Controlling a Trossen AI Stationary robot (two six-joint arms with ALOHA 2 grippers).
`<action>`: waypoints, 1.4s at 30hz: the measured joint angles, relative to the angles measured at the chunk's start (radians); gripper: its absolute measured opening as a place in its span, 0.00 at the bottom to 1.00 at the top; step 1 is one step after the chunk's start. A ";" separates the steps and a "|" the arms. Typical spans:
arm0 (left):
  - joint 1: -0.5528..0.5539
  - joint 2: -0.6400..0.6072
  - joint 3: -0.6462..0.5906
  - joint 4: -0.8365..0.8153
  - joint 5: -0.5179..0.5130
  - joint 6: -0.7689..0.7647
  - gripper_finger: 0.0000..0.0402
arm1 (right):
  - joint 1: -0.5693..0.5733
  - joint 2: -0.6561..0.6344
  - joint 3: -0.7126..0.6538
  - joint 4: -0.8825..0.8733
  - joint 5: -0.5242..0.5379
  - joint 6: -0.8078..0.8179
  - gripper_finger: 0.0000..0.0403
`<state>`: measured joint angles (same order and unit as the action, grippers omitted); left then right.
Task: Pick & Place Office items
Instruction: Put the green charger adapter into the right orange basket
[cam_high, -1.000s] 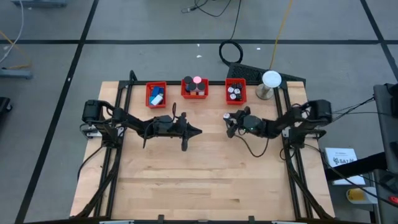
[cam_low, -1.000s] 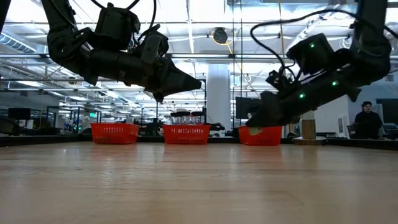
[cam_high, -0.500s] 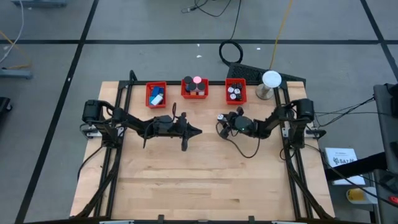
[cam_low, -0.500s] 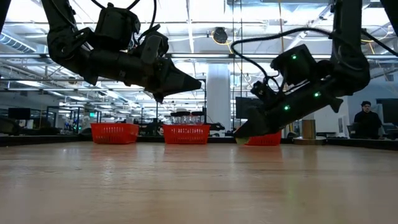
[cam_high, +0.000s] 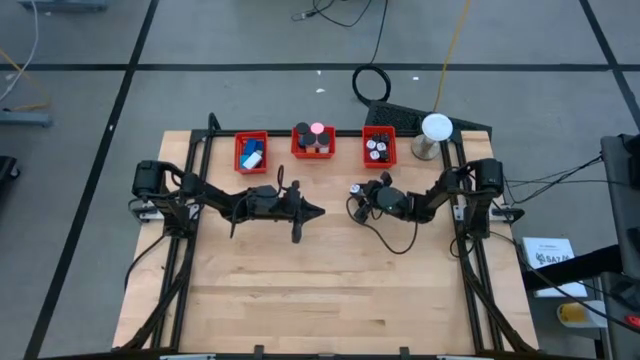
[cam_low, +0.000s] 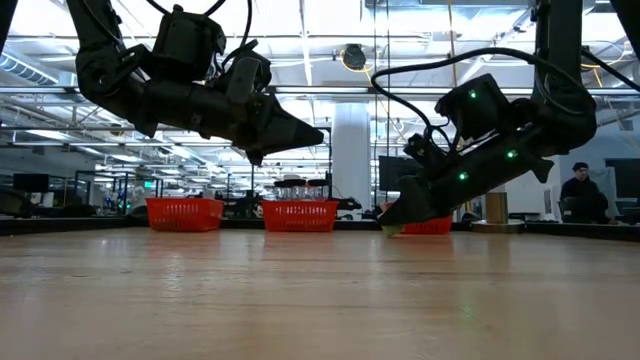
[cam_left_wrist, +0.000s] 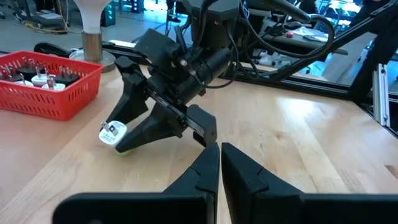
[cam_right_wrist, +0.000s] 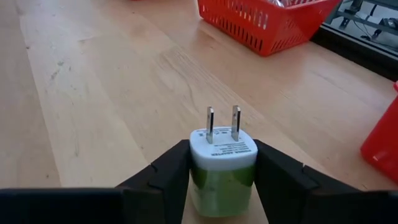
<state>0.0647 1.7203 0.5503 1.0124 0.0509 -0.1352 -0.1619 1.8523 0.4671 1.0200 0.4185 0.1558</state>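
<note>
Your right gripper (cam_high: 354, 190) sits low over the table (cam_high: 330, 290), just in front of the middle red bin (cam_high: 312, 143) and the right red bin (cam_high: 379, 147). Its two fingers (cam_right_wrist: 168, 171) press against both sides of a green-and-white plug adapter (cam_right_wrist: 222, 171), whose two metal prongs point away from the wrist. In the low view the adapter's green end (cam_low: 390, 230) is right down at the wood; you cannot tell from here whether it touches. The left wrist view shows the same adapter (cam_left_wrist: 114, 134) pinched at the tip of that gripper, beside the right bin, which holds more small plugs.

Your left gripper (cam_high: 318, 211) hangs above the table near its middle, well apart from the adapter, with its fingers (cam_left_wrist: 202, 171) closed together on nothing.

The left red bin (cam_high: 251, 152) holds blue blocks.
</note>
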 joint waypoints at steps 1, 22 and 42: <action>0.000 0.000 0.000 0.000 0.000 0.000 0.04 | 0.000 0.000 0.000 -0.003 0.000 0.000 0.40; 0.000 0.000 0.000 0.001 0.000 0.000 0.04 | -0.002 -0.236 0.000 -0.323 0.000 0.111 0.63; 0.000 0.000 0.000 0.001 0.000 0.000 0.04 | -0.057 -0.416 0.454 -1.359 -0.109 0.454 0.32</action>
<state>0.0650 1.7203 0.5499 1.0138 0.0510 -0.1352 -0.2192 1.4362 0.9210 -0.3393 0.3091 0.6096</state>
